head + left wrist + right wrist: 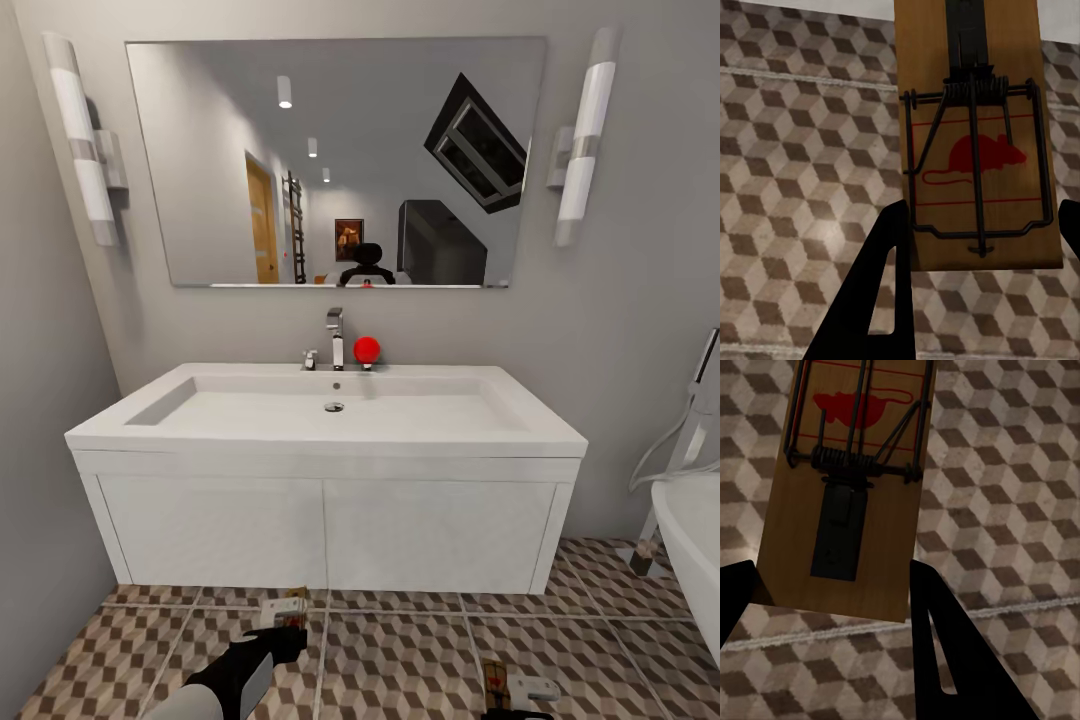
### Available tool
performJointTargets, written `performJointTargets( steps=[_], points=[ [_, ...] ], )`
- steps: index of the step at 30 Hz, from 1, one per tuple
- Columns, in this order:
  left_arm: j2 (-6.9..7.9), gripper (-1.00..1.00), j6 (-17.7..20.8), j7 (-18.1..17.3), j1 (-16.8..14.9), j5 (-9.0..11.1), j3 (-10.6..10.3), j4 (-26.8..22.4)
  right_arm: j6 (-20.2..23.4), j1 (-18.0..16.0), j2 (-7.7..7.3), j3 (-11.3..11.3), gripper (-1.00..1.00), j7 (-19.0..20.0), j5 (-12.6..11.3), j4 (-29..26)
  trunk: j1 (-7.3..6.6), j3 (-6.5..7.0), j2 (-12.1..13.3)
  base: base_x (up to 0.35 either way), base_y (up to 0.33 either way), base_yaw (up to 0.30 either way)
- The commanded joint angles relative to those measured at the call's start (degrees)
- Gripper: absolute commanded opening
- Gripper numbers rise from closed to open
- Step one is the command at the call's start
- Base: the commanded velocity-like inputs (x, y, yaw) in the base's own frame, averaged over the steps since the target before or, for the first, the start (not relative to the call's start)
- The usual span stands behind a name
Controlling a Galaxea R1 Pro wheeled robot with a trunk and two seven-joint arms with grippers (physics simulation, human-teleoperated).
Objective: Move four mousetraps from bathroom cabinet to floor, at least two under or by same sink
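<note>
The white bathroom sink hangs straight ahead, with the cube-patterned bathroom floor under it. My left gripper is shut on a tan mousetrap held low in front of the sink's panelled front. The left wrist view shows that mousetrap with its red mouse mark, pinched at its end between the left gripper's black fingers. My right gripper is shut on another mousetrap over the tiles, seen low right as a mousetrap. The cabinet is under the sink.
A chrome tap and a red ball stand on the sink's back edge, under a wall mirror. A white bathtub with a shower hose stands at the right. A grey wall closes the left side.
</note>
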Motion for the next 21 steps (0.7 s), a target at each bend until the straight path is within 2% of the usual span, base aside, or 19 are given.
performJointTargets(
  steps=[1,21],
  points=[
    [-0.04,-1.0,0.3,0.1,0.0,-0.3,0.1,-0.1,0.1,0.0,0.0,0.2,-1.0,0.0,-0.7,-0.1,-0.01,-0.06,0.0,0.0,0.0,0.0],
    [-0.04,-1.0,0.6,0.1,0.0,-0.3,0.1,0.0,-0.6,0.0,-0.35,0.3,-1.0,0.6,-0.6,-0.2,4.38,-3.65,-8.0,0.0,0.0,0.0]
  ],
)
